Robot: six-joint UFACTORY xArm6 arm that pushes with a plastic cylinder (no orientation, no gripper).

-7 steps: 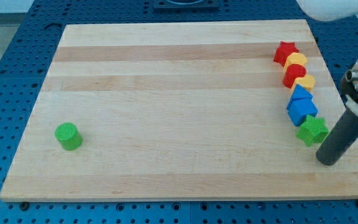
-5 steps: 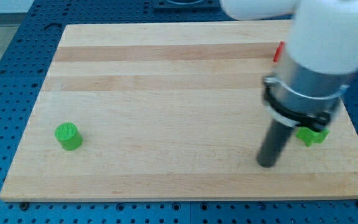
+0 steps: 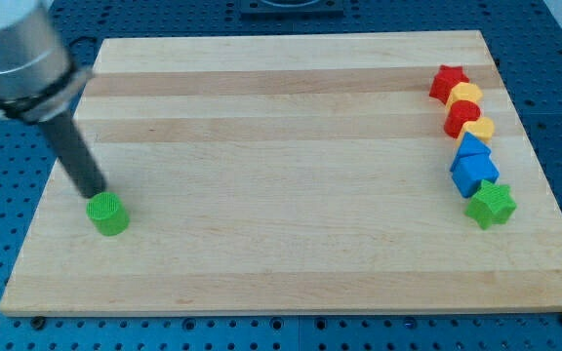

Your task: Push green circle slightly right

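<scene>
The green circle [image 3: 107, 214] sits near the lower left corner of the wooden board [image 3: 281, 175]. My tip [image 3: 96, 193] is just above it and slightly to its left, at or very near its upper edge. The rod slants up to the view's top left.
A column of blocks stands along the right edge: red star [image 3: 448, 82], yellow block [image 3: 465, 95], red block [image 3: 461, 117], yellow block [image 3: 477, 130], blue blocks [image 3: 473, 168] and a green star [image 3: 491, 205].
My tip has swept from the board's lower right, beside the green star, across to the lower left next to the green circle. No block has moved.
</scene>
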